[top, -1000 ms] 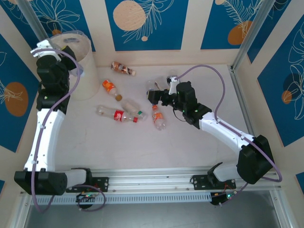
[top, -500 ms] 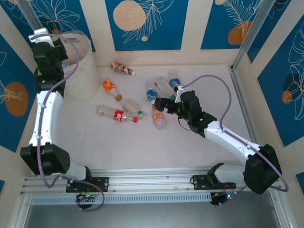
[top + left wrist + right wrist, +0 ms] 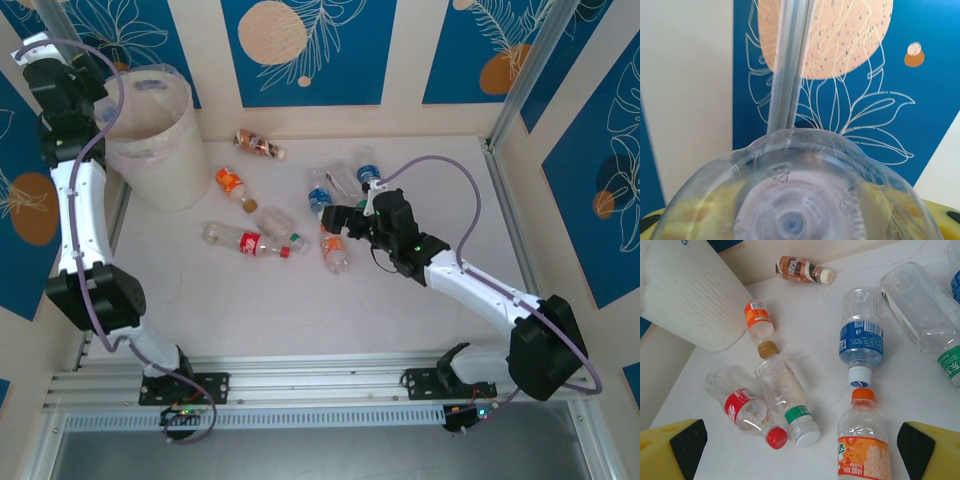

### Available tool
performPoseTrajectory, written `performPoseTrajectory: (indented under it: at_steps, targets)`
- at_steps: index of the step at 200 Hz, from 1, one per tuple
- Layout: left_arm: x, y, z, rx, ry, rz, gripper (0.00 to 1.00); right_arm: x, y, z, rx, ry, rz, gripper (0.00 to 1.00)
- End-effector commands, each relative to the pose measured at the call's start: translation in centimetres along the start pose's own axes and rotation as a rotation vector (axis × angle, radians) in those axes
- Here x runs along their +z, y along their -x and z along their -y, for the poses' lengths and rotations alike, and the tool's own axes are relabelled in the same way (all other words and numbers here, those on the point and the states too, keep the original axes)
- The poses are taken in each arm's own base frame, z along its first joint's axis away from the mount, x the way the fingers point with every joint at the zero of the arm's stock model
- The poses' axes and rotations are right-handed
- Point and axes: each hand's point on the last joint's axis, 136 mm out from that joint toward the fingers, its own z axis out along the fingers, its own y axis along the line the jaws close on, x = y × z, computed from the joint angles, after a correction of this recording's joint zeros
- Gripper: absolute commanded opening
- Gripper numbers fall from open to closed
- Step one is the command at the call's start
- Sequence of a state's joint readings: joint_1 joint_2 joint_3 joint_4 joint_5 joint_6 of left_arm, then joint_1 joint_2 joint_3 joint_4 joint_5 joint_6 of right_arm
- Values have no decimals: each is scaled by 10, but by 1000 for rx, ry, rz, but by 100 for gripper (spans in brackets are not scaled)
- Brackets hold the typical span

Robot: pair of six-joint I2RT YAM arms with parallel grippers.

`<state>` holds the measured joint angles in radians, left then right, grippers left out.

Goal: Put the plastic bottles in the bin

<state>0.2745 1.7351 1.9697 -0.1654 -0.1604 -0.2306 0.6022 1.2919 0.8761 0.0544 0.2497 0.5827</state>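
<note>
Left gripper [image 3: 799, 220]: jaws seemingly pinch a clear bottle [image 3: 800, 165]. Right gripper [image 3: 800, 452]: jaws spread above a light, crushable orange-labelled bottle [image 3: 863, 445]; take it mid-body.

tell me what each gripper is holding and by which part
Left gripper: a clear bottle, gripped by its sides, base toward the wrist. Right gripper: open, nothing held.
</note>
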Motion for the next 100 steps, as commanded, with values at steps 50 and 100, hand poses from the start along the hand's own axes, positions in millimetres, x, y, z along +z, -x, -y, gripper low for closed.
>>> performPoseTrajectory:
  at_steps: [50, 100]
  targets:
    - [25, -45, 8, -154, -42, -204, 100, 24, 2, -10, -72, -27, -42, 100]
    - [-44, -10, 34, -267, -145, -144, 100, 18, 7, -5, -91, -37, 18, 99]
